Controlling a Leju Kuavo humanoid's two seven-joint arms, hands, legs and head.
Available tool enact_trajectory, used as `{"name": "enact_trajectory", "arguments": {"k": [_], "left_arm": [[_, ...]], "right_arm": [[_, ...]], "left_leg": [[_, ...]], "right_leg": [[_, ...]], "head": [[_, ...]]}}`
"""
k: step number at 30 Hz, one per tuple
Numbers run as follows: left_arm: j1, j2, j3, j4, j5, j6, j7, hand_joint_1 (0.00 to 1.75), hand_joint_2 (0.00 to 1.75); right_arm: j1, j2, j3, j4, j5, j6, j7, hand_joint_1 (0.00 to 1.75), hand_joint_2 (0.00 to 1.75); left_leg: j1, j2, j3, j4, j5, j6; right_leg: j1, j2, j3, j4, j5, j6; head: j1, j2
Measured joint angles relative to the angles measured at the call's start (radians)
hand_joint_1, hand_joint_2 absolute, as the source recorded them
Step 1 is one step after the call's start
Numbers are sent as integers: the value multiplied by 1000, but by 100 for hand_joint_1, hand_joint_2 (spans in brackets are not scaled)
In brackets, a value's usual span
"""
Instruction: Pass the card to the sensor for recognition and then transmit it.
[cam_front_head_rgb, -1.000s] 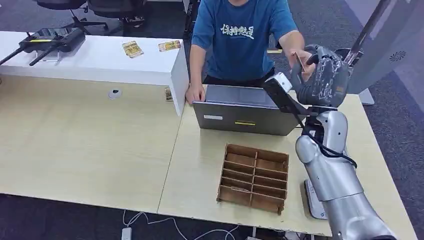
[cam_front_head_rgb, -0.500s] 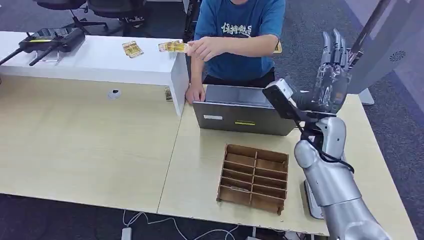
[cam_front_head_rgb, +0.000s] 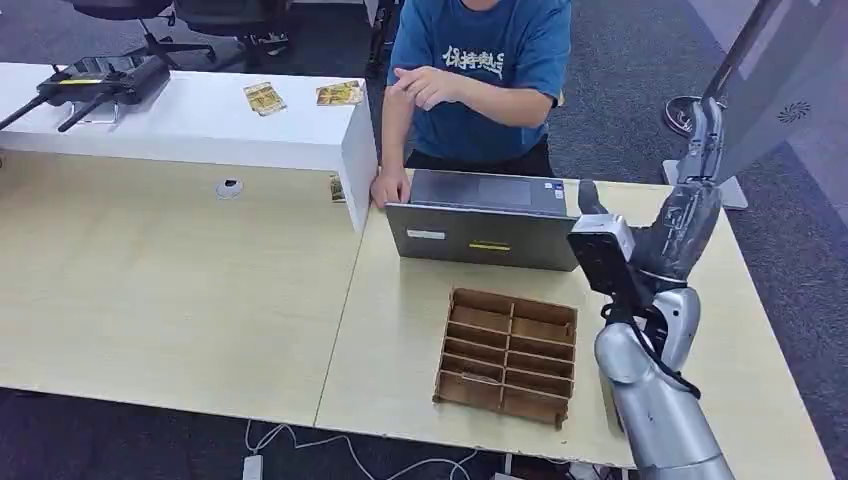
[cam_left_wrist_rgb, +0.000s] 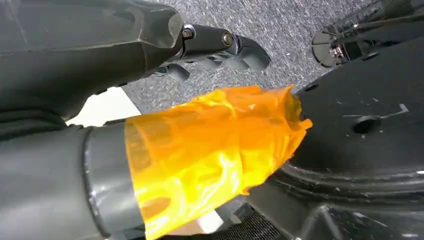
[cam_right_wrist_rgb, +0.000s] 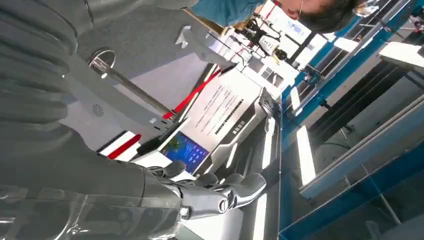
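While our right hand (cam_front_head_rgb: 690, 215) stood raised at the right of the head view, its fingers (cam_front_head_rgb: 708, 135) were straight, close together and clamped on nothing. Our right wrist view showed the same fingers (cam_right_wrist_rgb: 235, 192) stretched out bare. Three cards (cam_front_head_rgb: 338, 93) lay at the upper left of centre on the white shelf (cam_front_head_rgb: 190, 125), just beside each other and well apart from our hand. A person (cam_front_head_rgb: 480, 70) stood at top centre, one hand (cam_front_head_rgb: 425, 85) lifted near the cards, the other (cam_front_head_rgb: 388, 187) resting on the table (cam_front_head_rgb: 170, 270) beside the laptop (cam_front_head_rgb: 485, 230). Below the laptop sat the brown tray (cam_front_head_rgb: 508, 357). Our left hand (cam_left_wrist_rgb: 210, 47) appeared at the top of its wrist view, fingers stretched out and holding nothing.
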Motion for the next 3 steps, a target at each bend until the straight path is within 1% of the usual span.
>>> {"name": "enact_trajectory", "arguments": {"k": [3], "left_arm": [[0, -2, 0, 0, 0, 0, 0, 0, 0]], "right_arm": [[13, 0, -6, -21, -2, 0, 0, 0, 175]], "left_leg": [[0, 0, 0, 0, 0, 0]], "right_leg": [[0, 0, 0, 0, 0, 0]], "head": [[0, 0]]}}
